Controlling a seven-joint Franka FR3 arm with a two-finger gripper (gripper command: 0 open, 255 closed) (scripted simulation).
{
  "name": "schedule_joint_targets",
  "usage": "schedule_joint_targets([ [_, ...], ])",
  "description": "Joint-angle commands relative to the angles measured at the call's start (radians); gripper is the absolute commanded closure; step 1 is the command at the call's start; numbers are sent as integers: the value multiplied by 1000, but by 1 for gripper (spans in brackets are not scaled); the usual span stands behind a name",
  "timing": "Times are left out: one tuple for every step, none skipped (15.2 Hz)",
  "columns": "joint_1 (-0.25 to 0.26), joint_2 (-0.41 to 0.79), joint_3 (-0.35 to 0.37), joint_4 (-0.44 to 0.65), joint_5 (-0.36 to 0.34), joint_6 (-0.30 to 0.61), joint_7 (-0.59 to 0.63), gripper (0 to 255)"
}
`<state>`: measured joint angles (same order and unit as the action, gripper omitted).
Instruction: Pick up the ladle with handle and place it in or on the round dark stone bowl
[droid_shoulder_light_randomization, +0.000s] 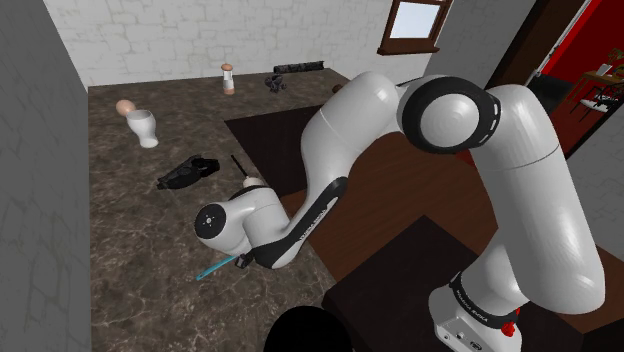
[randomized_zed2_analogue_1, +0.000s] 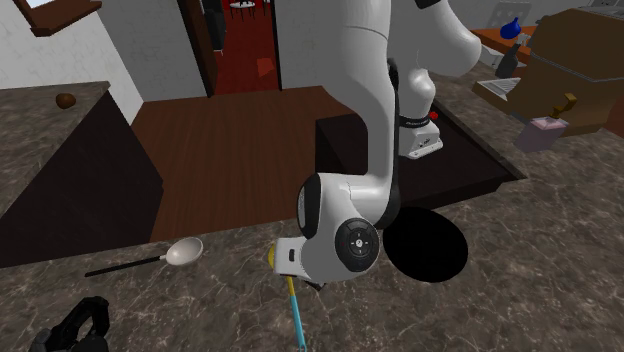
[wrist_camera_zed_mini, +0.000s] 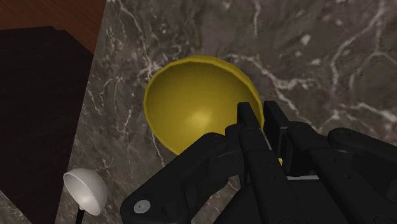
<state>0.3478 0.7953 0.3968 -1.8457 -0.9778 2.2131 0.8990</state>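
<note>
Dark marble counter (droid_shoulder_light_randomization: 130, 220) lies under the arm. My claw (wrist_camera_zed_mini: 259, 114) pinches the yellow ladle (wrist_camera_zed_mini: 197, 108) by its handle, close above the counter. I judge grasping is done; next I must lift it across to the black bowl (randomized_zed2_analogue_1: 430, 248) nearby.

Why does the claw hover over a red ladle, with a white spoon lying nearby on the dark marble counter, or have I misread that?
Only the colour is off: the ladle is yellow, not red, as the wrist view shows. The rest holds: the gripper is right at it, and a white spoon lies nearby on the dark marble counter.
</note>
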Motion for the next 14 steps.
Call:
schedule_joint_targets([
  [0,0,0,0,0,0,0,255],
  [0,0,0,0,0,0,0,255],
  [-3,-12,5,-6,6,-4,-5,255],
  [-7,-23,9,-11,12,-9,-11,255],
  [-10,-35,14,-16,18,-14,-16,255],
  [-14,-46,18,-21,24,-19,-22,255],
  [-17,-58,23,-26,31,-24,-27,255],
  [-20,-69,28,-31,37,-29,-33,255],
  [-24,-81,32,-35,44,-33,-39,255],
  [-27,-92,37,-40,50,-39,-45,255],
  [-30,-103,42,-44,57,-44,-51,255],
  [-34,-114,46,-48,64,-49,-57,255],
  [-37,-125,51,-51,70,-54,-63,255],
  [-40,-136,56,-55,77,-59,-69,255],
])
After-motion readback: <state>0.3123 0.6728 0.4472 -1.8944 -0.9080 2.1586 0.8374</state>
